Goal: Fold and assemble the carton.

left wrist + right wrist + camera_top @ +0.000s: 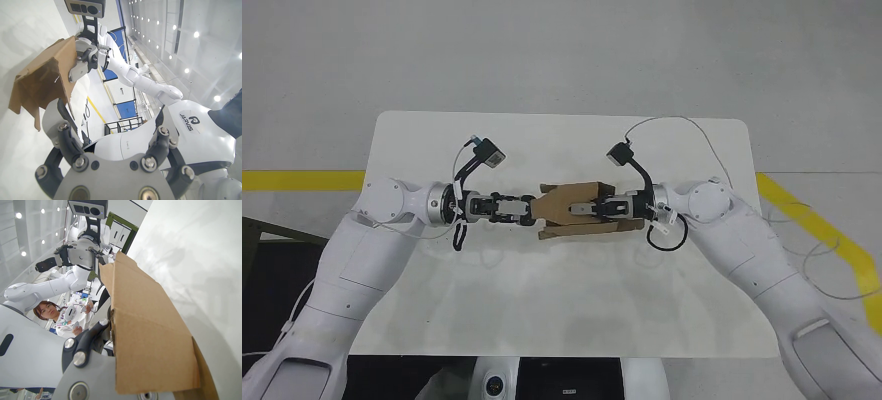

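The carton [567, 193] is half opened, at the middle of the worktop [542, 300]. The right claw [582, 208] is closed on one wall; the left claw [110, 106] is wide open (holding nothing) at an end flap [106, 275]. Flap folding seems in hand: next it must press this flap inward.

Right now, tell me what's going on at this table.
A two-armed robot is working on a brown cardboard carton over the white table. Its right gripper grips one wall of the partly opened carton, whose flaps hang loose. The left gripper is open at the carton's opposite end, with one finger by an edge.
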You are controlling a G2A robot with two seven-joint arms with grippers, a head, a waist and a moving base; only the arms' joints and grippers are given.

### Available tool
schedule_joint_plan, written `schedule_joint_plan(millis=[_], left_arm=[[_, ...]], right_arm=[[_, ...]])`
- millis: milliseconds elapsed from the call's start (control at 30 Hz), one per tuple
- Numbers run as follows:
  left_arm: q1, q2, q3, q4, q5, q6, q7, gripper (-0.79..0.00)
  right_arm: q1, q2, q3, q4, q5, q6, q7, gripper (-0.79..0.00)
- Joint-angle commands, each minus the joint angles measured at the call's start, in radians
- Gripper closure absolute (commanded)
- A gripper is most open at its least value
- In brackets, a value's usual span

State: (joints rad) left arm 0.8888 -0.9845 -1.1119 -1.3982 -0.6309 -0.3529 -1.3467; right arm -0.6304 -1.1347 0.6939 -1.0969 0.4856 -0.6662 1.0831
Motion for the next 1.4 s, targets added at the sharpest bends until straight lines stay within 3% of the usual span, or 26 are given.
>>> schedule_joint_plan(millis=[0,633,1100,1367], left_arm=[[0.002,0.0,-0.002,0.002,0.005,0.002,0.004,-0.785],[0.003,-0.004,-0.015,0.009,0.004,0.015,0.011,-0.785],[0.004,-0.008,-0.018,0.012,-0.005,0.023,-0.001,-0.785],[0.007,-0.008,-0.024,0.011,0.002,0.026,-0.001,-0.785]], right_arm=[[-0.008,0.002,0.008,-0.015,0.004,0.006,0.012,0.0],[-0.036,-0.012,0.013,-0.11,0.011,0.063,0.106,0.0],[-0.013,-0.051,-0.026,-0.078,0.038,0.071,0.142,0.0],[-0.027,-0.046,0.036,-0.019,0.048,0.048,0.083,0.0]])
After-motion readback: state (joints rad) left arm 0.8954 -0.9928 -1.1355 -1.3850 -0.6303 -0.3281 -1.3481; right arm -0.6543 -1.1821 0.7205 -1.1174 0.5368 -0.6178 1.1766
